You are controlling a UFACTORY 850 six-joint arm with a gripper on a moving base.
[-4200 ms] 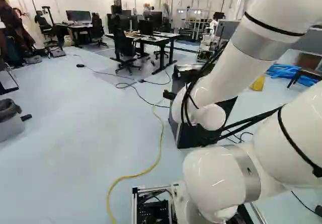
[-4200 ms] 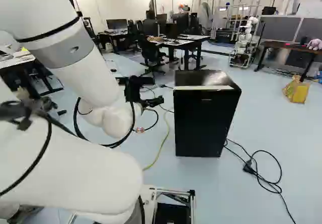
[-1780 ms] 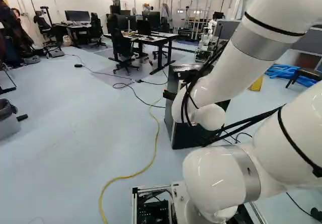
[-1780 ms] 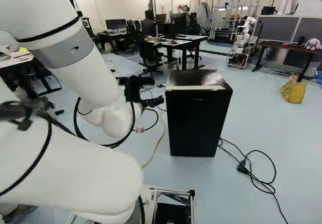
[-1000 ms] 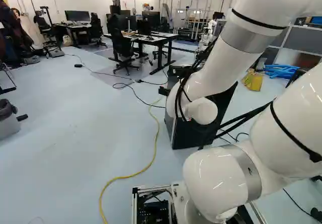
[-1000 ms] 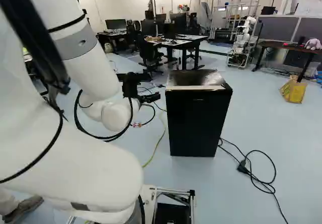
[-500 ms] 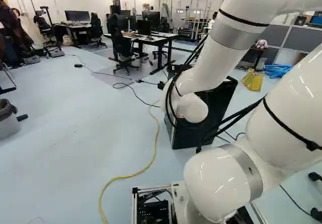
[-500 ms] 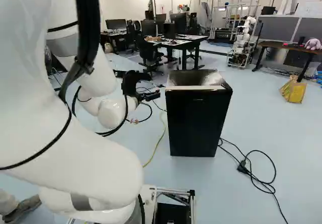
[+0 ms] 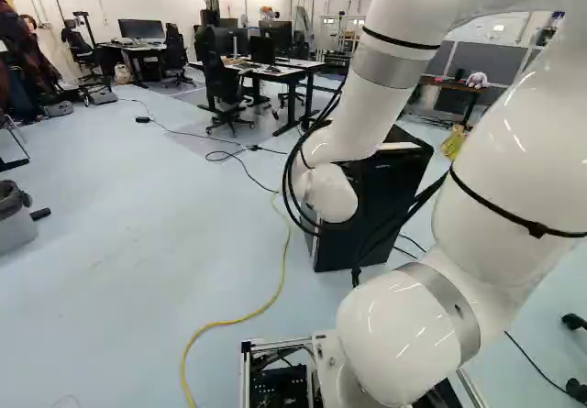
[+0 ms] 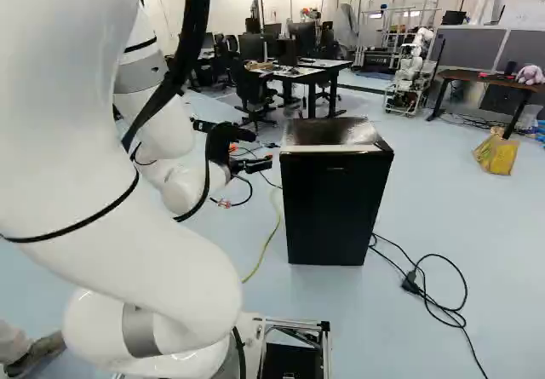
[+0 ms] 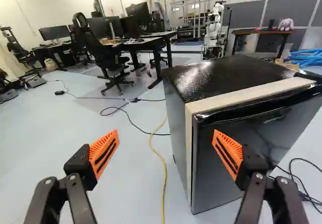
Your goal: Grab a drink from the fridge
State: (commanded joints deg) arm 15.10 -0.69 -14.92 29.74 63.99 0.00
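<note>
Wide floor [image 11: 60, 123] — alongside fridge edge [image 11: 189, 148]

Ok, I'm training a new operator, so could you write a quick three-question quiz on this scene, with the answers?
1. True or false: the gripper is holding a drink.
2. Which colour are its pads? A) blue B) orange C) white
3. Fill in the blank: the door of the fridge is ____ (open or shut).

Key: 1 false; 2 B; 3 shut
</note>
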